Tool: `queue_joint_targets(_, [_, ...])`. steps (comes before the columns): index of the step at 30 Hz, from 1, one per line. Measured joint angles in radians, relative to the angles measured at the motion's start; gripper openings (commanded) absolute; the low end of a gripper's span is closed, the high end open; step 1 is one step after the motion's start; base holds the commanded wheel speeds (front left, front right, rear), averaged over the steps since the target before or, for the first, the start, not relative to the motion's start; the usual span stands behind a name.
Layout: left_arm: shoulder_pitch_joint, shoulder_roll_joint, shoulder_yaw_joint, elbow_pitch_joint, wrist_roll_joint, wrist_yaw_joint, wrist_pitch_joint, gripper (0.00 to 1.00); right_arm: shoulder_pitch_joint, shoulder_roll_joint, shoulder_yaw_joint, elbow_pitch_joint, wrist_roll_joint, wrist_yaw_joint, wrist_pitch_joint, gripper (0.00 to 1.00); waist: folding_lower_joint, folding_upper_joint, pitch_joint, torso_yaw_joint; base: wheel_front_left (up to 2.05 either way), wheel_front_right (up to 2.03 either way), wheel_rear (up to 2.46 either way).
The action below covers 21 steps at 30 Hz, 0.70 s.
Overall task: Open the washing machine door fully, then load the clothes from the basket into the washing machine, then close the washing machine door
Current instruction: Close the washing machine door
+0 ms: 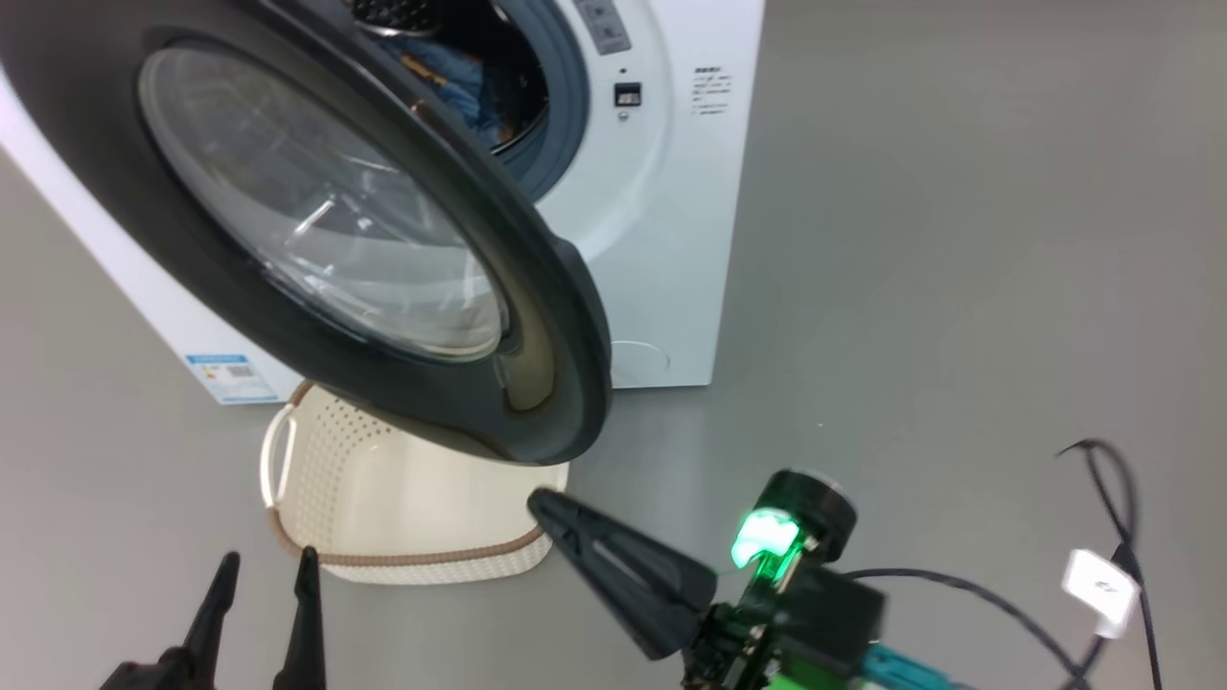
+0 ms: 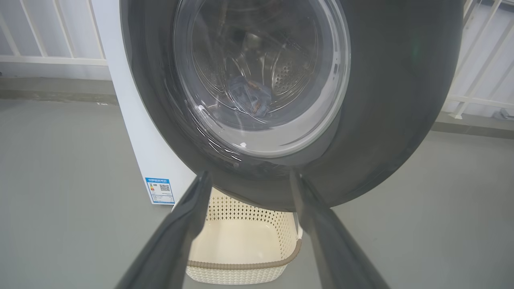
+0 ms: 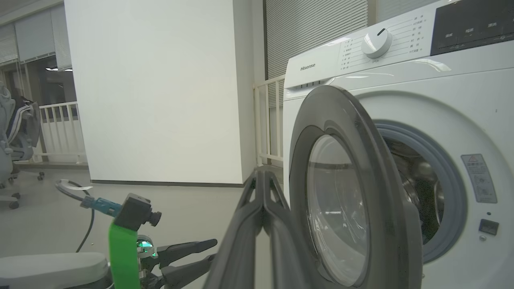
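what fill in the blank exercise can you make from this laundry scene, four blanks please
1. The basket below the door is ___.
2. The clothes lie inside the washing machine, in its steel ___.
3. The right end effector, near the door's edge, is ___.
4. The left end effector is ___.

Missing words: empty; drum; shut; open

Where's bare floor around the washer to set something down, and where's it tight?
Bare floor right of the washer, up to the cable plug; also left of the basket, which is empty. Crowded under the door, which overhangs the basket, with the right gripper at its corner.
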Motion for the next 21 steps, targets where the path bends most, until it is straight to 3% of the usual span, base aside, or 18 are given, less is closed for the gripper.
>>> queue_joint_targets(8, [-0.053, -0.001, -0.031, 0.000, -0.025, 0.000, 0.000, 1.00, -0.040, 0.000, 0.017, 0.139, 0.003, 0.000, 0.000, 0.00, 0.0000, 0.0000, 0.043, 0.044, 0.00, 0.00, 0.00])
queue_joint_targets(21, [-0.211, -0.008, -0.112, 0.006, -0.071, 0.000, 0.000, 1.00, -0.178, 0.030, -0.139, 0.271, -0.076, 0.000, 0.000, 0.00, 0.0000, 0.0000, 0.202, 0.130, 0.00, 0.00, 0.00])
